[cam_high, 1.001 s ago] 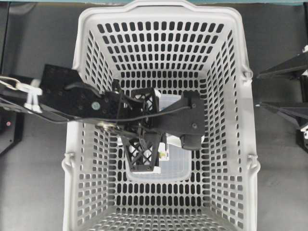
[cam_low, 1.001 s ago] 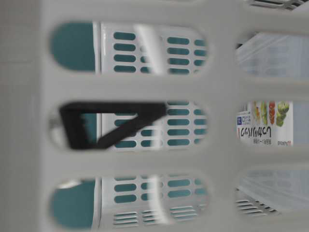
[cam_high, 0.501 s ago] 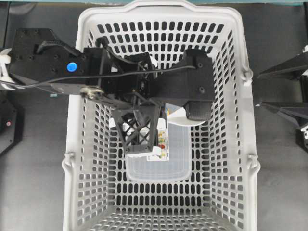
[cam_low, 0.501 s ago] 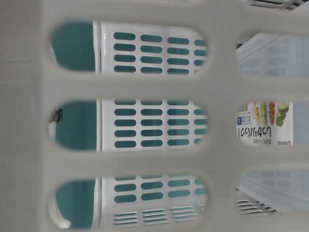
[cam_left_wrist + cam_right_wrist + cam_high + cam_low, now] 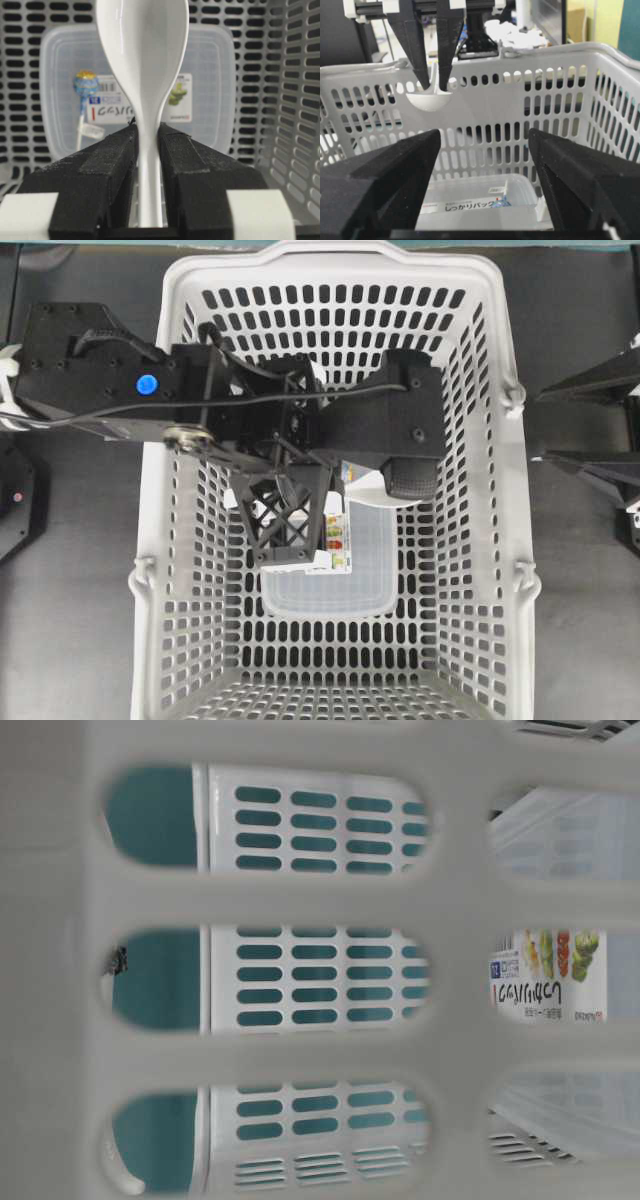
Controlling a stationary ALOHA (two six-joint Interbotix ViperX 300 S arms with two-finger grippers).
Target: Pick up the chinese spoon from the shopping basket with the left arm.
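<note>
The glossy white chinese spoon [image 5: 142, 60] stands with its handle clamped between the black pads of my left gripper [image 5: 147, 132], which is shut on it. From the right wrist view the left gripper [image 5: 434, 82] hangs from above, and the spoon [image 5: 428, 99] is in the air at about the height of the far rim of the light grey shopping basket [image 5: 520, 115]. Overhead, the left arm [image 5: 150, 390] reaches over the basket [image 5: 160, 360], and a bit of the spoon [image 5: 362, 487] shows below the wrist. My right gripper [image 5: 482, 150] is open and holds nothing.
A clear labelled plastic food box [image 5: 210, 85] lies on the basket floor below the spoon, with a lollipop [image 5: 85, 85] on its lid. The right arm [image 5: 590, 430] stays outside the basket at the right. The table-level view is filled by the slotted wall [image 5: 460, 900].
The left arm has lifted from the basket floor with the spoon in its jaws and moved toward the far side. Its black finger has left the table-level view. The right arm is still.
</note>
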